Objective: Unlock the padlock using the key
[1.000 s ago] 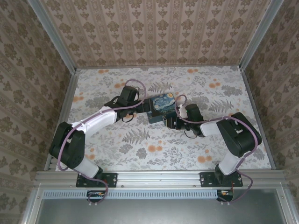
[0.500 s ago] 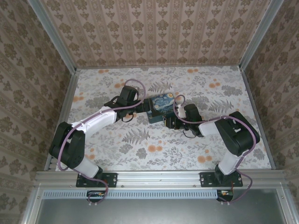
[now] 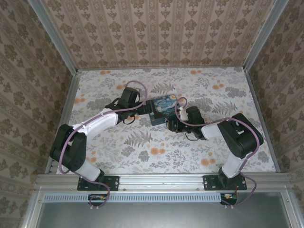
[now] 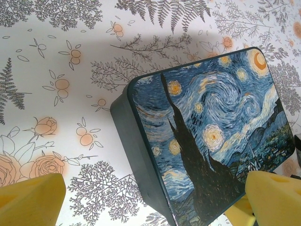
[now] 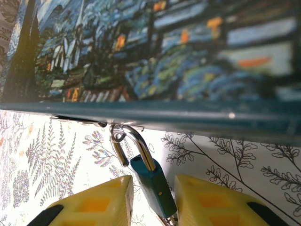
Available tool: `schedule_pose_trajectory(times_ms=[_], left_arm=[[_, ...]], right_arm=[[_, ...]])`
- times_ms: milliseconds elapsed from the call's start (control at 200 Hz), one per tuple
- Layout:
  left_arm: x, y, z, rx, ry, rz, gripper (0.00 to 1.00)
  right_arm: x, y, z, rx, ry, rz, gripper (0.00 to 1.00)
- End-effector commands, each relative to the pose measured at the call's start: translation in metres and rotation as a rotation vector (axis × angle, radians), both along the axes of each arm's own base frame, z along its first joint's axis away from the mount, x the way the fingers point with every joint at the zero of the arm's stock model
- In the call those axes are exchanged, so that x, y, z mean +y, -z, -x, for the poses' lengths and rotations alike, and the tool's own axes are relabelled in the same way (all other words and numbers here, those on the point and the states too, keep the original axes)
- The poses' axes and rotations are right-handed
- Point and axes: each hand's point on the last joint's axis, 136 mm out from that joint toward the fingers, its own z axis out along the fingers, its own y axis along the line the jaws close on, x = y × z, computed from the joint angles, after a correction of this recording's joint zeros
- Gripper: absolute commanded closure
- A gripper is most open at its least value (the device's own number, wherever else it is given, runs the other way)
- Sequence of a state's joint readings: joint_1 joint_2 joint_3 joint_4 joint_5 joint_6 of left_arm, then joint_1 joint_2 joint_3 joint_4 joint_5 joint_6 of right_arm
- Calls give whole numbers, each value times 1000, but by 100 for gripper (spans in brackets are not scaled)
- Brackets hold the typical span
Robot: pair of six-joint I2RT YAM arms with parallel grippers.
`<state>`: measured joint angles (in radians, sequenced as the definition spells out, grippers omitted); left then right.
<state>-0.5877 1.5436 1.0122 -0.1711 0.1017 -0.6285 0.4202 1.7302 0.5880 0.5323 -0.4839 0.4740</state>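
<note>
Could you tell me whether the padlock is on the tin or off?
On: the padlock hangs by its shackle from a loop at the edge of the tin, body inside the right gripper.

1. The left arm stretches from its base to the left end of the tin. The left tool is spread wide, straddling that end.
2. The right arm bends back leftward and low. The right tool sits at the tin's near edge, its fingers narrowly apart either side of the padlock; whether they grip it is unclear.
</note>
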Motion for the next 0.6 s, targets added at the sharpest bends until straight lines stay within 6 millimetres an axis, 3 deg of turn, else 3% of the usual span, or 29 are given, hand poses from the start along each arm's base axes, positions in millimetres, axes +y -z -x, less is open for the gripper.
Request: schedule_pose_trajectory(times_ms=[0, 325, 595], left_arm=[[2, -3, 2, -2, -1, 12, 0], [4, 0, 3, -1, 5, -8, 0], [0, 2, 3, -11, 30, -69, 0]], right_arm=[[3, 5, 5, 21, -12, 1, 70], [0, 3, 7, 16, -6, 5, 75], [-1, 4, 8, 18, -3, 5, 86]])
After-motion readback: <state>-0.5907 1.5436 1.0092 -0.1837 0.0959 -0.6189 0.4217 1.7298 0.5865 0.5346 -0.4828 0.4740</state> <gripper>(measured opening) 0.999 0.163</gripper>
